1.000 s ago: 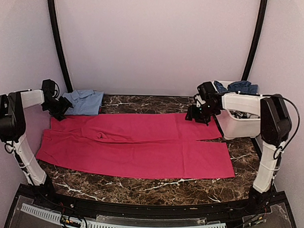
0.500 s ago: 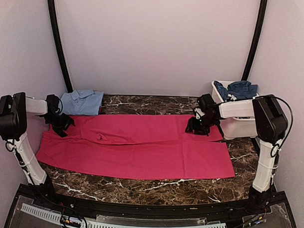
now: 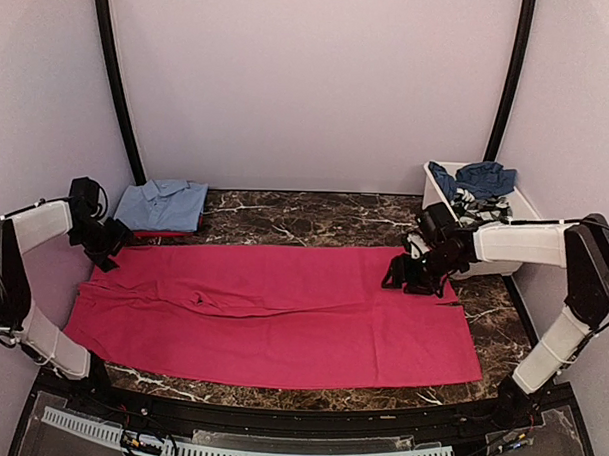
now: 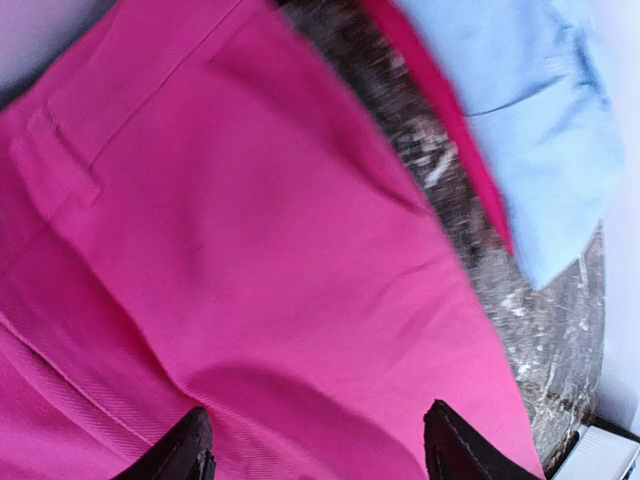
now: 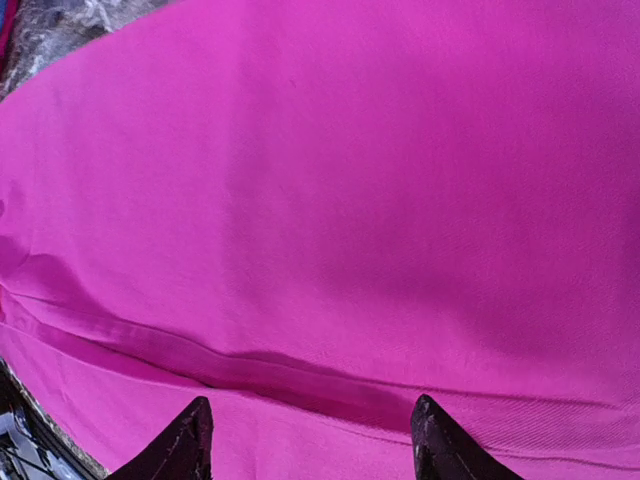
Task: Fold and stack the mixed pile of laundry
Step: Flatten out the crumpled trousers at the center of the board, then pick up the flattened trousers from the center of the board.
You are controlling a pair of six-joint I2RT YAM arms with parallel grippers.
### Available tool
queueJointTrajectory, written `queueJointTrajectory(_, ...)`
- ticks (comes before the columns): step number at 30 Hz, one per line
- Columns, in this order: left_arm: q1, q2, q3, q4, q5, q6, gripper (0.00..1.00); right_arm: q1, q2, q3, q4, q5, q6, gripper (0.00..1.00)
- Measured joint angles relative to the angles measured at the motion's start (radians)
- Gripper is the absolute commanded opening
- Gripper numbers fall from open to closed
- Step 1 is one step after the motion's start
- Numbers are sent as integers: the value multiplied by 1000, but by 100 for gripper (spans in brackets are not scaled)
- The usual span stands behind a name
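From the mixed laundry pile, a large magenta-pink garment (image 3: 282, 307) lies spread flat across the marble table (image 3: 305, 213), its two long halves side by side. My left gripper (image 3: 104, 243) hovers at its far left corner, open, with flat pink cloth (image 4: 250, 250) under the spread fingers of the gripper (image 4: 315, 412). My right gripper (image 3: 403, 276) is over the garment's right end, also open (image 5: 312, 402), above a seam ridge in the cloth (image 5: 350, 180). A folded light blue shirt (image 3: 165, 203) lies at the back left, and shows in the left wrist view too (image 4: 530, 130).
A white tub (image 3: 522, 203) stands at the back right, holding a dark navy-blue garment (image 3: 476, 179) and a grey-and-white patterned one (image 3: 482, 206). Black frame posts rise at both back corners. Bare marble (image 4: 470, 200) separates the shirt from the pink cloth.
The whole garment sits nearer. The left gripper moved nearer at the far left corner; the right moved right and nearer.
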Motion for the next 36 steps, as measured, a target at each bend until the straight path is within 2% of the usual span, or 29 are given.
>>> queueJointTrajectory(2,0,-16,80,-14,-9,42,75,-4,-6,70,-30,11,-44,67)
queueJointTrajectory(6,0,56,253,-18,-12,111,77,-33,81,306,-68,70,-169,66)
queueJointTrajectory(12,0,143,282,-1,17,163,77,-64,293,554,-79,114,-325,68)
queueJointTrajectory(19,0,239,321,-8,16,182,77,-74,497,696,-164,188,-371,68)
queueJointTrajectory(27,3,276,363,-22,-27,192,81,-75,579,723,-229,325,-371,67)
queueJointTrajectory(30,10,311,397,-28,-41,196,82,-75,582,724,-224,350,-372,58)
queueJointTrajectory(32,13,341,419,-33,-47,203,82,-74,586,729,-223,351,-373,41)
queueJointTrajectory(36,19,379,442,-47,-54,240,81,-72,592,734,-211,345,-376,20)
